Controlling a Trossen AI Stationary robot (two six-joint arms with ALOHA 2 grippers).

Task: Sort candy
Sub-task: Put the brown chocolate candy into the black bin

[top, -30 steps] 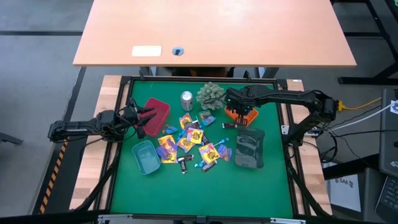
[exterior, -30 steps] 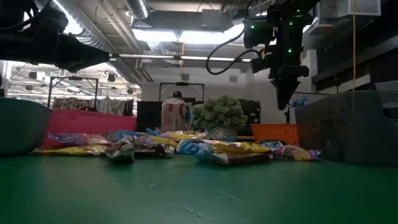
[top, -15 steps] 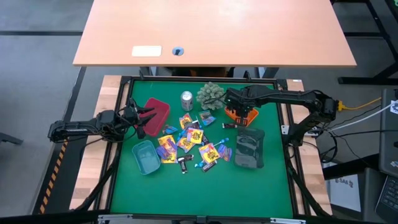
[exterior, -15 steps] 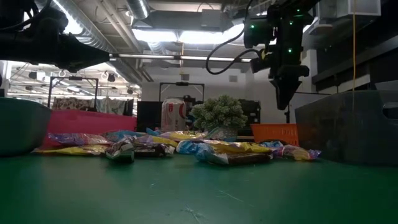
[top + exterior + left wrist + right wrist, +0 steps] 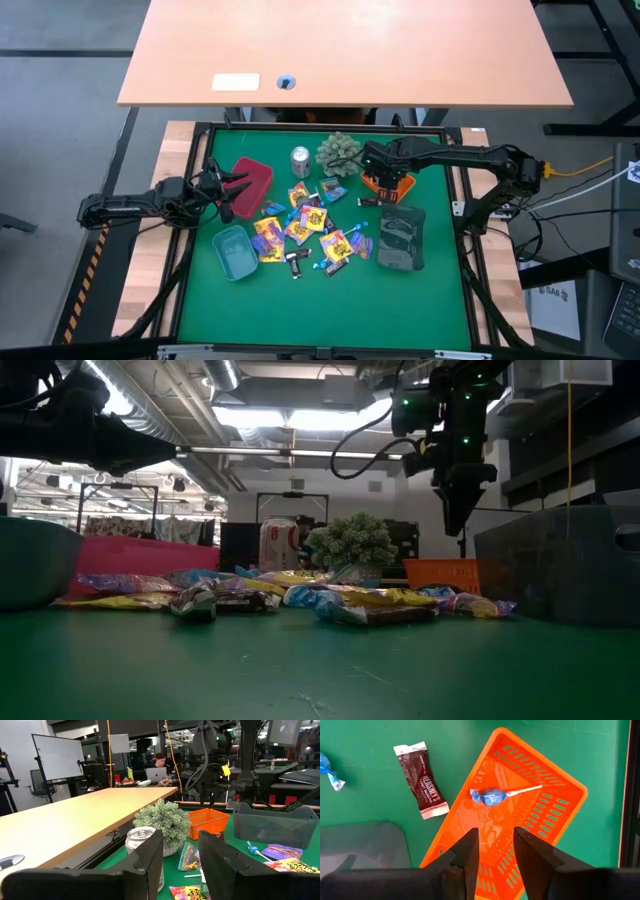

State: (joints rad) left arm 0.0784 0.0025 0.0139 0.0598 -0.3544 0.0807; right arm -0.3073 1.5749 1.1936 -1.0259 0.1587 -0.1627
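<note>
The right hand (image 5: 492,851) is hovering empty — fingers parted — over the orange tray (image 5: 555,815) holding a blue lollipop (image 5: 492,796).

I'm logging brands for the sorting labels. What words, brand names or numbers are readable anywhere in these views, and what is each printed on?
"HERSHEY'S": on the dark brown mini bar lying on the green mat beside the orange tray, right wrist view.
Smaller line under it on the same wrapper: too small to read.
Yellow candy packets: red and purple print, too blurred to read.
Silver can: no legible label.
Right gripper, open above the orange tray: no markings.
</note>
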